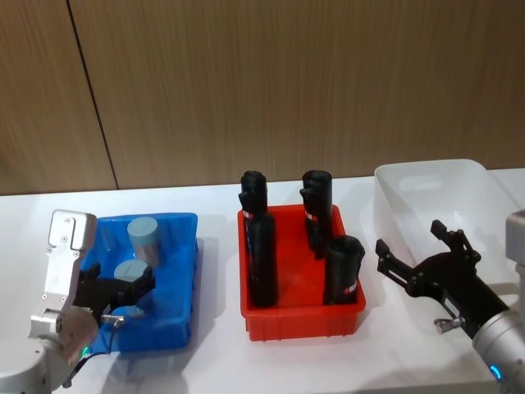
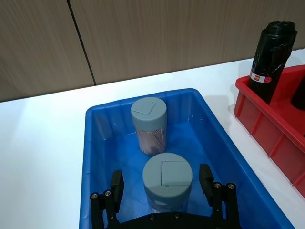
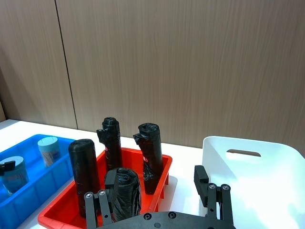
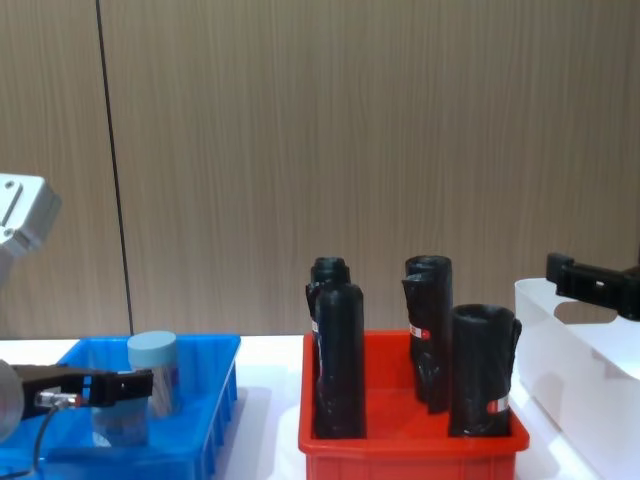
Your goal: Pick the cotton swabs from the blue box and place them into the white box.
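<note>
Left wrist view: left gripper (image 2: 161, 172) base cut off by btm edge. Nearer cotton swabs tub (image 2: 167, 175) shows mostly its lid, w/ body largely hidden beneath. Blue box (image 2: 97, 152) near end runs off frame & red bin (image 2: 267, 129) is cut by the right edge. Head view: white box (image 1: 435, 185) runs past right edge, near wall partly behind right gripper (image 1: 408, 234). Chest view: that gripper cut by right edge, 1 finger showing; nearer tub's top sits behind a left finger. Labels on black rolls (image 1: 262, 254) too small to read
</note>
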You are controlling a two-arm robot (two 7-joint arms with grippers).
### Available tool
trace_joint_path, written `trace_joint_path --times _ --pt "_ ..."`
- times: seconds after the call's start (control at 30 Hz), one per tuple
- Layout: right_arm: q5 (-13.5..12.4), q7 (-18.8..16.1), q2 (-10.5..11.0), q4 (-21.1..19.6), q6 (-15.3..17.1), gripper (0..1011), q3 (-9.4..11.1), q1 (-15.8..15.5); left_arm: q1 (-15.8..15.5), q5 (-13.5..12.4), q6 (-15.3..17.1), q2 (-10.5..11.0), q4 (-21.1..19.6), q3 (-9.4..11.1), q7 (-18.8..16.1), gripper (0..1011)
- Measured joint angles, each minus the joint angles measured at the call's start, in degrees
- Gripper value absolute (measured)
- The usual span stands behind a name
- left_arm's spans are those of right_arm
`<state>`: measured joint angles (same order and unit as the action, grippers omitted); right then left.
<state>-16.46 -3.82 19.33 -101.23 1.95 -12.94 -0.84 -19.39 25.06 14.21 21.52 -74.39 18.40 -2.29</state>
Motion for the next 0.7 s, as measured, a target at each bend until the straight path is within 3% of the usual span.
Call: trace_joint_path --times 0.7 --pt "0.0 0.0 0.0 0.0 0.0 1002 0.0 0.0 -5.9 -1.3 -2.1 -3.0 10.9 0.0 6.4 980"
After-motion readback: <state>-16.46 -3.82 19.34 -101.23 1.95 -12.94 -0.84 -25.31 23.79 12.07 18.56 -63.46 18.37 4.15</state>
